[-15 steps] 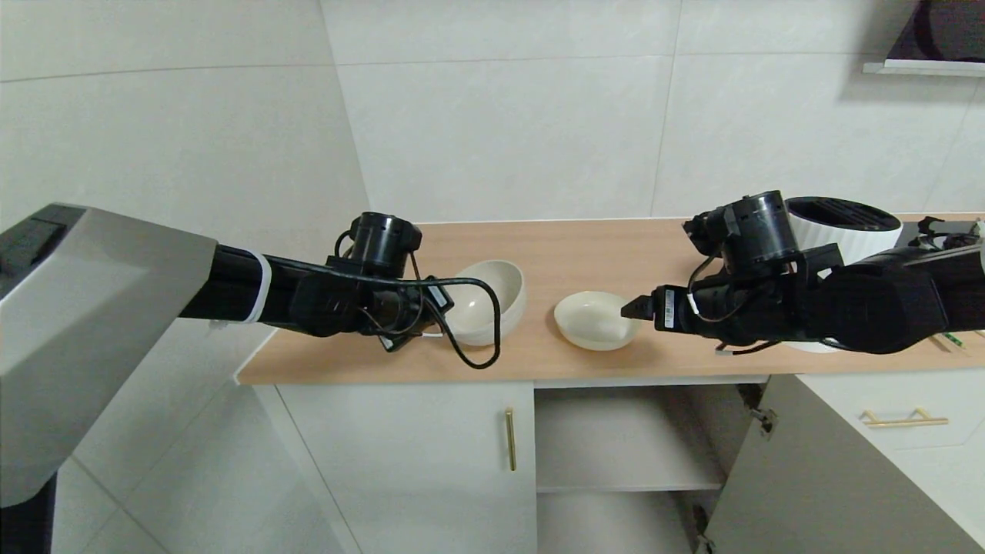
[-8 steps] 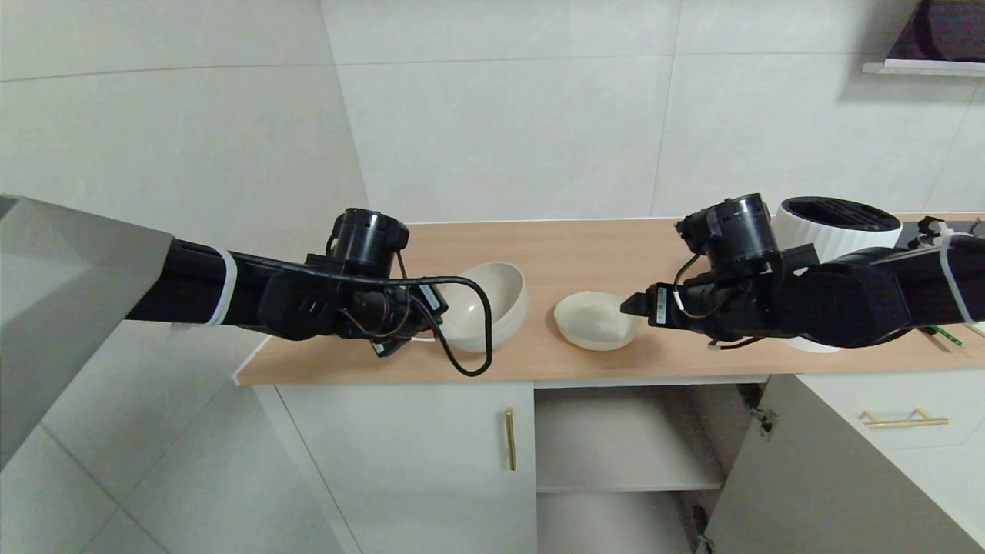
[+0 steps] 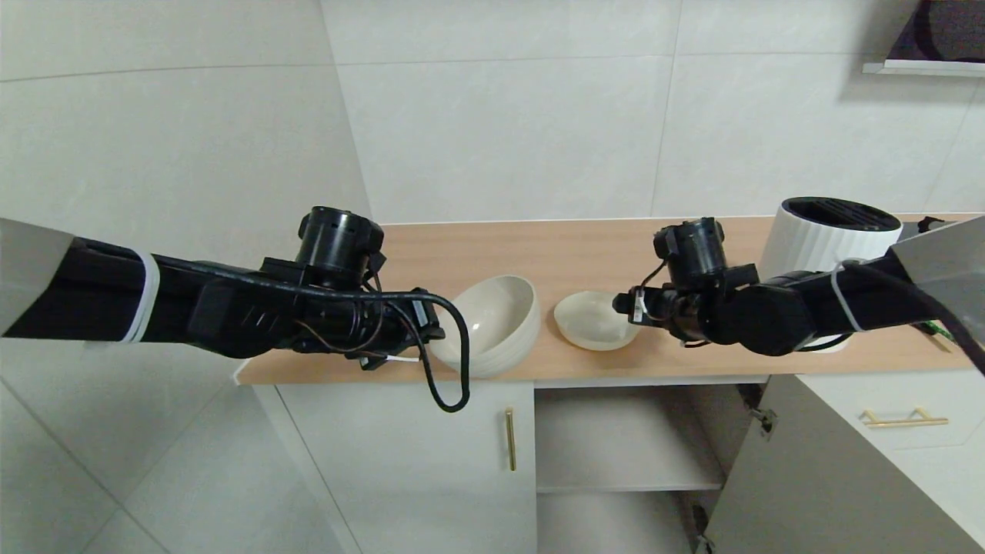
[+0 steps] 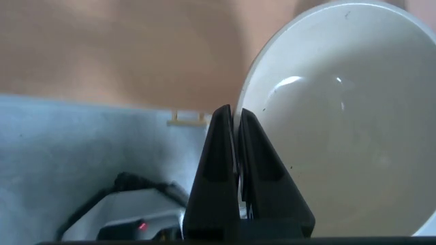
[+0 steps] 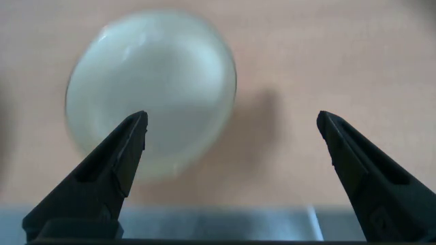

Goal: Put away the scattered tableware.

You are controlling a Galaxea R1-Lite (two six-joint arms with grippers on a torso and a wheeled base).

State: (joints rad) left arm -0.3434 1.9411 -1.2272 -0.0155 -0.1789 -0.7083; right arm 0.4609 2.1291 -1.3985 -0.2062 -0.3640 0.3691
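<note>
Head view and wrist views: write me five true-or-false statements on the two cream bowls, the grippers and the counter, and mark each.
1. The left gripper is shut on the rim of the large cream ceramic bowl. True.
2. The large cream ceramic bowl sits flat and level on the wooden counter. False: it is tilted in the gripper's hold, at the counter's front edge.
3. The right gripper is shut on the small cream bowl. False: its fingers are spread wide at that bowl's right edge and hold nothing.
4. The grey cabinet door under the counter stands open. True.
5. The white ribbed container stands between the two bowls. False: it stands to the right of both, behind the right arm.
</note>
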